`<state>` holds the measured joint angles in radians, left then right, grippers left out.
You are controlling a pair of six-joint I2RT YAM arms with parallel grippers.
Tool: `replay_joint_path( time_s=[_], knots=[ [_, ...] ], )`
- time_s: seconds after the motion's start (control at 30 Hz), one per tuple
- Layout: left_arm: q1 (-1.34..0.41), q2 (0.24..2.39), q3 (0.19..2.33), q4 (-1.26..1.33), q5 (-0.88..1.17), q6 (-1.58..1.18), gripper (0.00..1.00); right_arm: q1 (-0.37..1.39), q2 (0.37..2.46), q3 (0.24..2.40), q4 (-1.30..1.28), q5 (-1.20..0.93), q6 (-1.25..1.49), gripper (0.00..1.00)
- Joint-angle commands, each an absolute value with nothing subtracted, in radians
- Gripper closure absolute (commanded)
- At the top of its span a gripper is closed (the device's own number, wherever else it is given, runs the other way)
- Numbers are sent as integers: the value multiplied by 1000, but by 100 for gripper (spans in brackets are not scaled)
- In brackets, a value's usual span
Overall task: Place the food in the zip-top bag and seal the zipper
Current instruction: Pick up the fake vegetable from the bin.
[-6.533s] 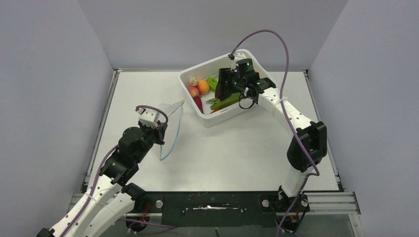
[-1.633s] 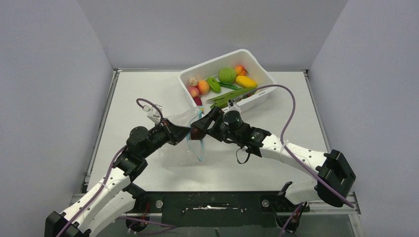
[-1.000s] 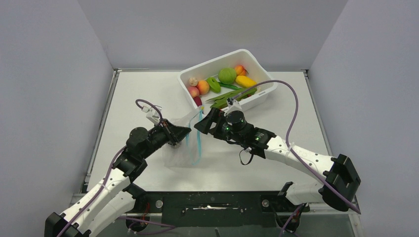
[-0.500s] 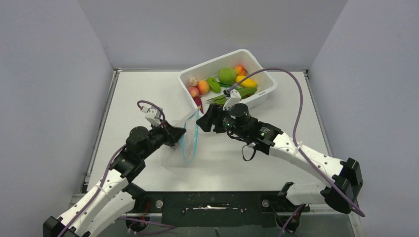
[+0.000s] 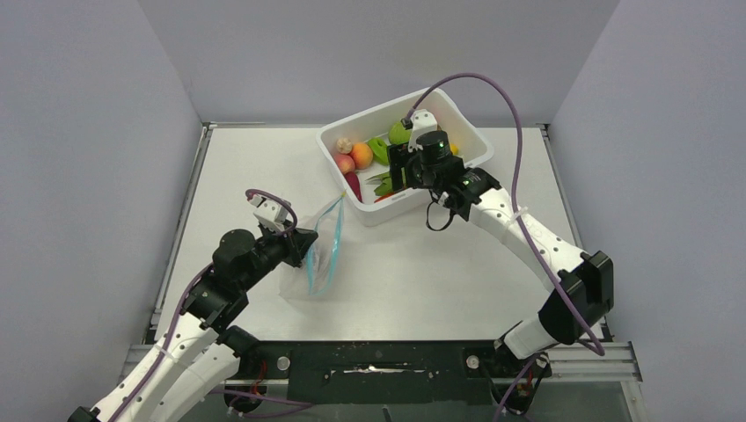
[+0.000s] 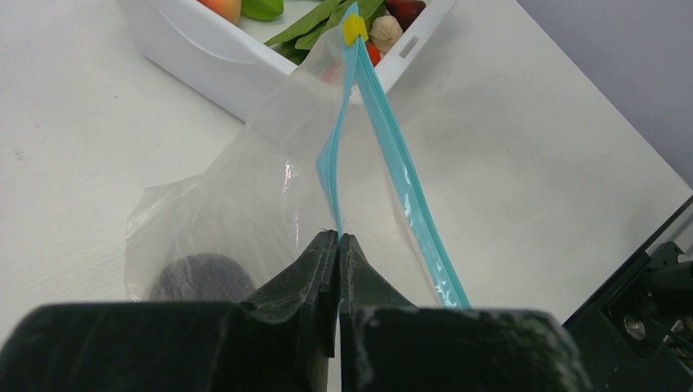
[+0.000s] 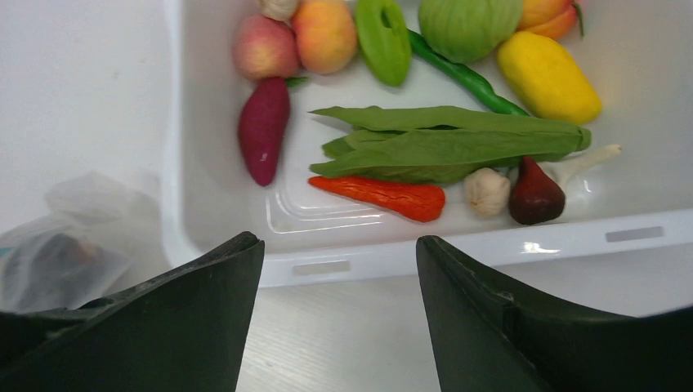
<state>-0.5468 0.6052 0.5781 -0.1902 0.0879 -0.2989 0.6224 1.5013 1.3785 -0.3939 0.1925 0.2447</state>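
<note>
Lower left of the top view, my left gripper (image 6: 338, 238) is pinched together on the zipper (image 6: 392, 155) of the zip-top bag (image 5: 318, 260), holding its mouth up; a dark fruit (image 6: 200, 278) already lies inside. Toward upper centre, my right gripper (image 7: 337, 242) hangs spread wide and empty over the white tub (image 7: 409, 249) of food (image 7: 324, 34). I judge this the picking step: next I must lower onto one piece, perhaps the carrot (image 7: 380, 196), and clamp
</note>
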Motion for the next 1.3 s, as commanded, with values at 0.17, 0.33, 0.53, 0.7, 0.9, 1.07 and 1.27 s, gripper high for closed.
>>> replay_joint_path(
  time_s=[0.17,0.33,0.53,0.7,0.9,1.07,1.27],
  knots=[
    [-546,595,583,-172,142,-247,100,518,1727,1581,-327,278,36,21],
    [-544,590,583,-171,153,-242,100,495,1860,1676,-265,269,-12,14],
    [-542,574,579,-169,163,-230,100,471,1994,1762,-180,334,-34,2],
    [-540,572,579,-169,169,-227,100,434,2126,1892,-177,322,-48,1],
    [-536,572,579,-169,172,-225,100,394,2298,2102,-232,262,-79,2],
    [-535,577,577,-165,174,-224,100,378,2356,2146,-181,176,-119,2],
    [-531,589,575,-164,178,-223,100,367,2434,2215,-165,76,-124,2]
  ],
)
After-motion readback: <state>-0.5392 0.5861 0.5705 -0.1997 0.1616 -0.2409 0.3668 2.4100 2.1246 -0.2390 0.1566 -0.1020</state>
